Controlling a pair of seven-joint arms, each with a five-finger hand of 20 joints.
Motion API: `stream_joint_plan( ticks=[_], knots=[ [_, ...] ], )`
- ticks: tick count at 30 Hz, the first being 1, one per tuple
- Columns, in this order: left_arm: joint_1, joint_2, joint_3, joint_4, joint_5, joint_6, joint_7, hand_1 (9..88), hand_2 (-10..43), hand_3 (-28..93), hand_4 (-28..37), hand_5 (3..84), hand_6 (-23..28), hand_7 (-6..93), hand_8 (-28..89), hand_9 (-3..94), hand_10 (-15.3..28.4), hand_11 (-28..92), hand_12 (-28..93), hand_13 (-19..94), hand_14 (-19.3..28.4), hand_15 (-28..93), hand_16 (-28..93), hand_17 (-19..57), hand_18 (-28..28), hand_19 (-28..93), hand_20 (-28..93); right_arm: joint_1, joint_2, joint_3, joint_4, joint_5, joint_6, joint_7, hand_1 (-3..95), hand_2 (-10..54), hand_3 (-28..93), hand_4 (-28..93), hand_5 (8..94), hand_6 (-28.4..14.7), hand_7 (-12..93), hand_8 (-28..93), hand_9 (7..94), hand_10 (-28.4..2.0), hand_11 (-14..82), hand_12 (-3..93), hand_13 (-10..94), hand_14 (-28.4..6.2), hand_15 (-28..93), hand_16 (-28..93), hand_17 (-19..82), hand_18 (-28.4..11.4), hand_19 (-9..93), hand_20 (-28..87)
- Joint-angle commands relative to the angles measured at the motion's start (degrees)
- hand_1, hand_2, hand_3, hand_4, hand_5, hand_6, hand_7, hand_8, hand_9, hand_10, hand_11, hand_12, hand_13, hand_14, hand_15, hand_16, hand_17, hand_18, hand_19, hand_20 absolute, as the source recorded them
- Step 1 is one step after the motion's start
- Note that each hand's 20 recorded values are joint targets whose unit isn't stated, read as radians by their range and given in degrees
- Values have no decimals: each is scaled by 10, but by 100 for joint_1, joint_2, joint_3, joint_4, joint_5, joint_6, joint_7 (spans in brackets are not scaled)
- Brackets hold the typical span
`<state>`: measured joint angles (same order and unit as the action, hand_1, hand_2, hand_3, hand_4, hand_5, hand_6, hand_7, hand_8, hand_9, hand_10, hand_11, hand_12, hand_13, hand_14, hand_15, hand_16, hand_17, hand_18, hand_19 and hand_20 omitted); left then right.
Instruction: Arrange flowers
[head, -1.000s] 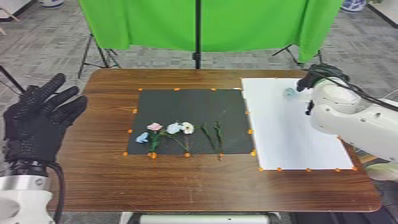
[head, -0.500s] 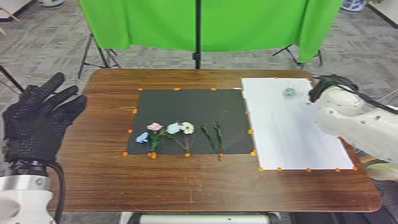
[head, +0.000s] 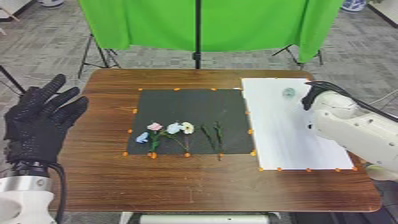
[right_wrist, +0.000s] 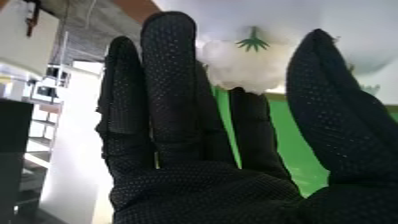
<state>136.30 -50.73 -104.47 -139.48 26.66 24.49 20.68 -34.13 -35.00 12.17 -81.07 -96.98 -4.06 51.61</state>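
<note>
Field notes, L to R. L hand (head: 43, 117) over worktop's (head: 98, 185) left edge, fingers spread & loosely straight, nothing in grasp; flowers lie well apart from it, R of it on black mat (head: 182, 107). Mat, near half: blue flower (head: 142, 138) by left edge, nr the near-left corner; pink flower (head: 155, 126) just beside, a bit farther back; pale blue-white flower (head: 173, 128) next; then cream flower (head: 187, 128) w/ yellowish centre. Green stems run from the blooms twd mat's near edge. Farther R on mat, two thin green stems (head: 207, 136) (head: 219, 135), side by side, also running twd near edge. Then white sheet (head: 280, 145) along worktop's right side; small greenish vase (head: 289, 92) nr sheet's far edge, just L of R hand (head: 314, 94), which is over sheet's right edge, nr worktop's far-right corner. Wrist view: R hand (right_wrist: 213, 195) open, fingers & thumb extended w/ wide gap, nothing gripped. White flower head (right_wrist: 233, 60) nr the fingertips, seen betw. tallest finger & thumb, green sepals (right_wrist: 253, 43) facing cam. Can't tell if glove touches petals. Beyond worktop's far edge: green cloth (head: 142, 25).
</note>
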Motion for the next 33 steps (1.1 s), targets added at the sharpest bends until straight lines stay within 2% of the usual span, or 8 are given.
stream_joint_plan(
  ticks=[1, 4, 7, 13, 20, 24, 26, 33],
  knots=[
    [105, -85, 14, 21, -53, -53, -9, 214, 121, 753, -283, 351, 106, 132, -89, 294, 208, 298, 95, 240, 284, 602, -137, -59, 272, 780, -134, -244, 36, 232, -60, 597, 300, -380, 384, -47, 820, -282, 532, 32, 181, -149, 592, -106, 136, 123, 681, -74, 592, 90, 347, -186, 911, -11],
    [62, -91, 42, 28, -19, -63, -51, 215, 120, 753, -283, 351, 106, 131, -89, 293, 207, 297, 95, 240, 284, 601, -137, -59, 272, 780, -134, -249, -8, 125, -78, 266, 220, -418, 417, -52, 806, -282, 608, 38, 187, -149, 669, -95, 145, 128, 713, -57, 556, 107, 351, -171, 904, -3],
    [35, -87, 69, 43, -30, -47, -52, 214, 119, 754, -283, 351, 106, 132, -89, 293, 208, 297, 95, 240, 284, 600, -137, -59, 272, 779, -133, -334, -57, 269, -106, 400, 235, -367, 456, -71, 749, -283, 663, 33, 207, -75, 719, -84, 166, 138, 729, -47, 553, 125, 356, -162, 906, 14],
    [43, -70, 102, 53, -30, -64, -8, 215, 120, 752, -283, 351, 106, 132, -89, 293, 207, 298, 95, 239, 284, 601, -136, -59, 272, 779, -133, -232, 103, 6, -273, 99, 527, -284, 528, -89, 705, -283, 772, 38, 259, -28, 874, -54, 126, 274, 788, -24, 558, 162, 385, -156, 928, 60],
    [87, -64, 103, 43, -55, -35, 39, 216, 119, 752, -283, 351, 107, 131, -89, 294, 208, 298, 95, 240, 284, 602, -136, -59, 272, 779, -132, 17, 172, -345, -492, -229, 1141, -243, 543, -93, 714, -283, 801, 24, 240, -13, 903, -60, 154, 302, 811, -19, 571, 169, 401, -157, 932, 101],
    [152, -47, 95, 23, -65, -13, 152, 215, 119, 752, -283, 352, 107, 131, -89, 293, 207, 298, 95, 240, 284, 601, -137, -59, 272, 779, -132, 348, 131, -597, -626, -530, 1520, -150, 545, -95, 722, -283, 809, 22, 231, 2, 910, -60, 157, 303, 819, -19, 576, 170, 409, -160, 932, 124],
    [134, -55, 82, 20, -57, -21, 109, 215, 119, 752, -283, 352, 107, 131, -89, 293, 207, 298, 95, 240, 284, 601, -137, -59, 272, 779, -131, 426, 167, -607, -784, -644, 1627, -104, 544, -95, 729, -283, 814, 21, 227, 5, 915, -61, 158, 302, 822, -20, 577, 170, 413, -161, 932, 132],
    [228, -59, -7, -47, -31, 21, 125, 215, 119, 751, -283, 352, 107, 132, -89, 293, 207, 298, 95, 241, 284, 602, -136, -59, 272, 779, -131, 873, 25, -806, -1259, -971, 1994, -333, 548, -95, 733, -283, 826, 15, 213, 13, 924, -62, 154, 303, 830, -21, 583, 173, 421, -166, 932, 165]
  ],
)
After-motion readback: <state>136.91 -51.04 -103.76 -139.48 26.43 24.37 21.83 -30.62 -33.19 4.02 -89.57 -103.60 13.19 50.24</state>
